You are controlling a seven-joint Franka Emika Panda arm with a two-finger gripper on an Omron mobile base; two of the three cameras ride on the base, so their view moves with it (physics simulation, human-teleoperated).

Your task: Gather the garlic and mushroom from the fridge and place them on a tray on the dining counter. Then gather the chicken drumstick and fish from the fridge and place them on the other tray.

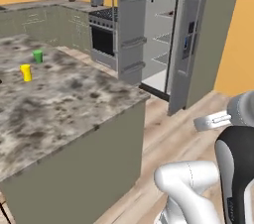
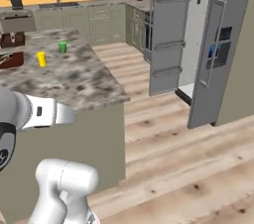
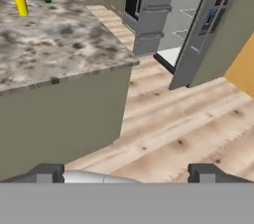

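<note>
Ahead, past the table [image 1: 64,99] corner: fridge [image 1: 149,29] upright, long axis vertical, both doors swung open toward the robot, white shelves bare to view. Left of the fridge, a stove [image 1: 103,34]. On the marble table, well apart from the fridge, a yellow cup [image 1: 26,72] and a green cup [image 1: 37,56], both upright. Pincer [image 3: 127,173] spread wide, holding nothing, above the wood floor [image 3: 188,129].

Bright, even light (rendered), slightly soft focus.
</note>
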